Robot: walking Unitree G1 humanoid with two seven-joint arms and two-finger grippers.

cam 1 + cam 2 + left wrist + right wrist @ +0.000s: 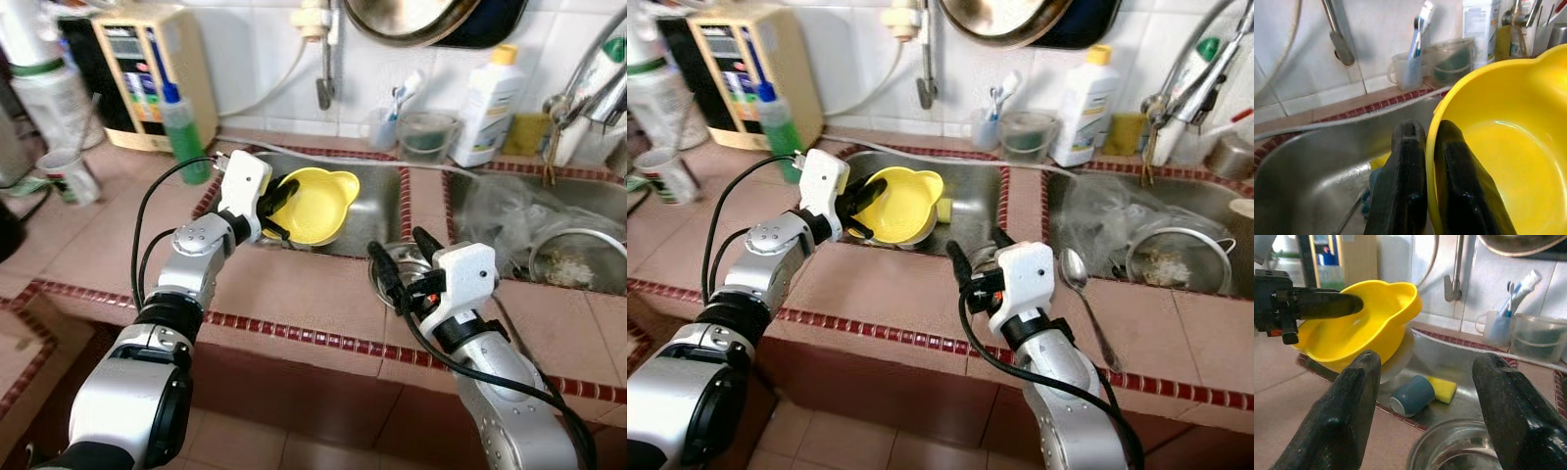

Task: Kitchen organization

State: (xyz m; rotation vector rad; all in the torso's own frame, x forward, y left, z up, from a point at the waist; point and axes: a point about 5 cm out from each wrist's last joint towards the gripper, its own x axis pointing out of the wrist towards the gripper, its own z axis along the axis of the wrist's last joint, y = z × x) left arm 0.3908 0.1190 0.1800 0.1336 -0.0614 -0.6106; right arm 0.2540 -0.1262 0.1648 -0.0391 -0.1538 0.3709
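I am pinching the yellow bowl's (318, 206) rim with my left gripper (277, 211), tilted over the sink (377, 211); my right gripper (402, 259) is hanging wide open, empty, just beside.

Yellow bowl (318, 206): plastic, lobed rim, empty, tilted with its opening facing up and back toward me. Held above the left sink basin, near its left edge, rim clamped.

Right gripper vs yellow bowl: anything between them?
Right wrist view: between the open right gripper and the yellow bowl lie the sink's tiled edge, a blue-grey cup on its side, and a yellow sponge.
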